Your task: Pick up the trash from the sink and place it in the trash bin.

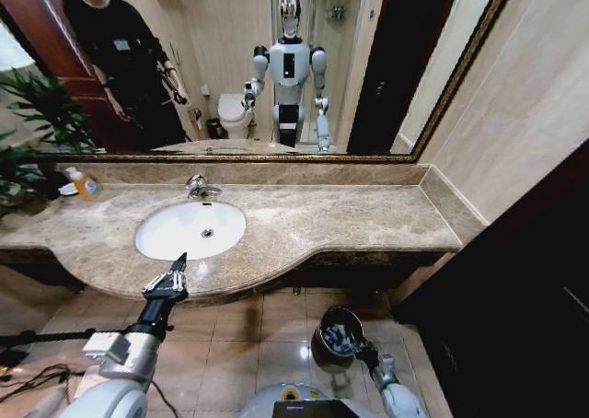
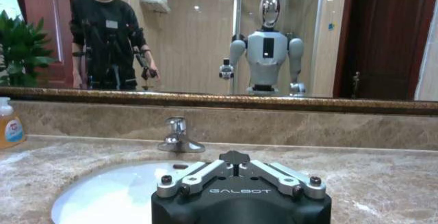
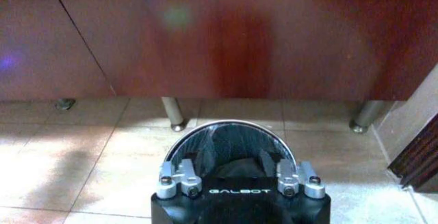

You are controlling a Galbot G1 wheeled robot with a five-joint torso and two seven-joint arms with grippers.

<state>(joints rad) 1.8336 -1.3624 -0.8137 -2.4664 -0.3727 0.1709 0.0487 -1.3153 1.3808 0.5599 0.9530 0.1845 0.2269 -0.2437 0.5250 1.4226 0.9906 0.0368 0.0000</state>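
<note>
Sink [image 1: 166, 238]: white basin, left gripper [image 1: 180, 262] at its front rim, fingers pressed together. Trash bin [image 1: 324, 342]: right gripper [image 1: 361, 348] over its rim; finger state cannot be told.

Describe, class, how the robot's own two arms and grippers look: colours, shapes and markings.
The left gripper has silver metal fingers with dark tips on a black body marked GALBOT in pale letters; behind it comes a black forearm, then a silver-grey arm with a white box. The right gripper is also black with silver linkages, on a silver-grey arm.

Soap bottle [image 1: 86, 187], orange-filled, on marble counter [image 1: 350, 220] at far left. Green plant [image 1: 37, 114] beside it (partly cropped). Gilt-framed mirror [image 1: 368, 59] above counter. Tiled floor [image 1: 239, 344] below; dark wood cabinet front [image 3: 239, 34] on metal legs.
</note>
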